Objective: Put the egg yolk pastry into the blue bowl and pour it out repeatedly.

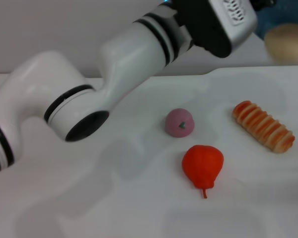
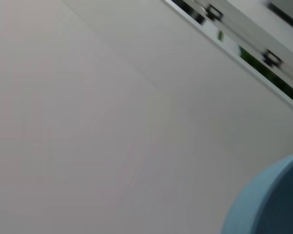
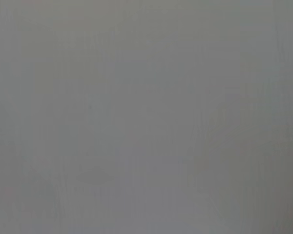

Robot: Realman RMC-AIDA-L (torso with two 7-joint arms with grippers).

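While pale beige, matte, egg yolk pastry (image 1: 287, 42) dropping out of blue bowl (image 1: 283, 19).

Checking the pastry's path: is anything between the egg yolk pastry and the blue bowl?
Nothing visible. The egg yolk pastry is dropping out of the tipped blue bowl above the table's far right; the left arm's wrist reaches there.

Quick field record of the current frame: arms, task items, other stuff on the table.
left arm: reaches across the table to the far right corner; hand out of view
right arm: not visible
blue bowl: edge visible in left wrist view, dark blue at far right in head view
egg yolk pastry: far right, dropping out of the bowl
pink ball: mid table
red pear: nearer than the ball
striped bread roll: right side
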